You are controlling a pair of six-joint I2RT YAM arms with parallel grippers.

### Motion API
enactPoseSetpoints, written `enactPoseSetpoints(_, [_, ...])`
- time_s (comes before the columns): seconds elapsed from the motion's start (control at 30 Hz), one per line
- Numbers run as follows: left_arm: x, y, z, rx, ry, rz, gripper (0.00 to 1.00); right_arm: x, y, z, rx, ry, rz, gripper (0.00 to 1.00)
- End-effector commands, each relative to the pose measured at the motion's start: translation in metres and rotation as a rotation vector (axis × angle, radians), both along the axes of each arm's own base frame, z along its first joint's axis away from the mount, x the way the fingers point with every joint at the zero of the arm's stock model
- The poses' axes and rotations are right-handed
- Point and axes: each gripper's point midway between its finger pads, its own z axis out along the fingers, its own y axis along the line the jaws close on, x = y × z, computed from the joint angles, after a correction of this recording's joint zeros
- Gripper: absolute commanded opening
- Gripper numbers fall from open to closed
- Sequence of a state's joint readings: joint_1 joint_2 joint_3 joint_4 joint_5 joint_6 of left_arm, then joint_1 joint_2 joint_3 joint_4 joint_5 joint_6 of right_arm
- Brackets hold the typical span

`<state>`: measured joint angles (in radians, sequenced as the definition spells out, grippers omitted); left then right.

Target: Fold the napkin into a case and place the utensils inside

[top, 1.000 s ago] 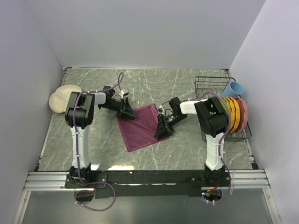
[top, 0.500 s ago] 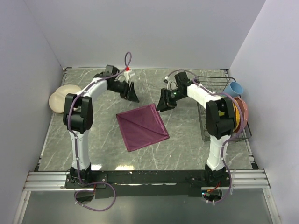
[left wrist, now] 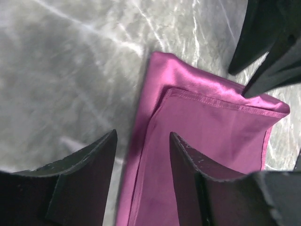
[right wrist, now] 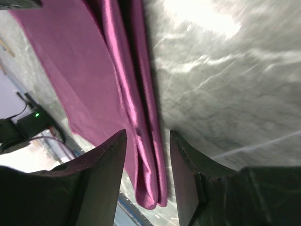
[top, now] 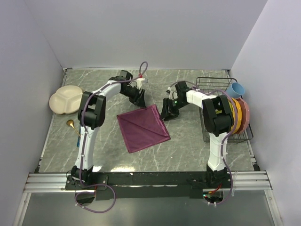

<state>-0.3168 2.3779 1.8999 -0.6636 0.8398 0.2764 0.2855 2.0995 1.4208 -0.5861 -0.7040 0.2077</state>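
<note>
Napkin (top: 143,128) doubled over, flat on bench (top: 188,146); no narrow case yet. Left pincer (left wrist: 141,141) at its 12 o'clock, right pincer (right wrist: 148,136) at 2 o'clock, both half-open, empty. Spoon (top: 71,125) waits at 9 o'clock.

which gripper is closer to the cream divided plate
Left. The left gripper is to the right of the cream plate, by the napkin's far edge; the right gripper is farther right, past the napkin's far corner.
</note>
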Motion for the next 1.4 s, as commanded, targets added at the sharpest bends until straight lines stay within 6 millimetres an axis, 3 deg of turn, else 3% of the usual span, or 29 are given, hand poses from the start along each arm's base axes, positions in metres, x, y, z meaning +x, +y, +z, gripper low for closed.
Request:
enactPoseSetpoints(0.0, [-0.011,-0.011,0.002,-0.02,-0.014,-0.073,0.53,-0.029,-0.004,-0.014,-0.033,0.05,0.018,0.5])
enactPoseSetpoints(0.2, [-0.025,-0.016,0.001,-0.067,0.036,-0.091,0.36,-0.064,-0.001,-0.02,-0.002,0.12,0.045,0.49])
enactPoseSetpoints(0.43, [-0.035,-0.025,0.01,-0.091,-0.003,-0.129,0.18,-0.091,0.006,-0.005,0.039,0.13,0.094,0.51])
enactPoseSetpoints(0.53, [-0.04,-0.027,0.019,-0.105,-0.035,-0.147,0.13,-0.073,0.001,0.011,0.034,0.061,0.083,0.57])
enactPoseSetpoints(0.67, [-0.046,-0.031,0.033,-0.116,-0.097,-0.176,0.09,-0.013,-0.004,0.037,0.026,-0.085,0.032,0.72])
enactPoseSetpoints(0.87, [-0.053,-0.034,0.047,-0.131,-0.188,-0.2,0.02,0.039,0.0,0.031,-0.016,-0.196,0.061,0.88])
enactPoseSetpoints(0.93, [-0.057,-0.033,0.044,-0.115,-0.211,-0.215,0.01,0.038,0.006,0.021,0.0,-0.167,0.099,0.9])
enactPoseSetpoints(1.17, [-0.064,-0.033,0.047,-0.116,-0.242,-0.24,0.01,0.036,0.031,0.023,0.094,-0.216,0.222,0.92])
enactPoseSetpoints(1.37, [-0.064,-0.032,0.04,-0.098,-0.238,-0.252,0.01,0.028,0.039,0.022,0.165,-0.209,0.27,0.89])
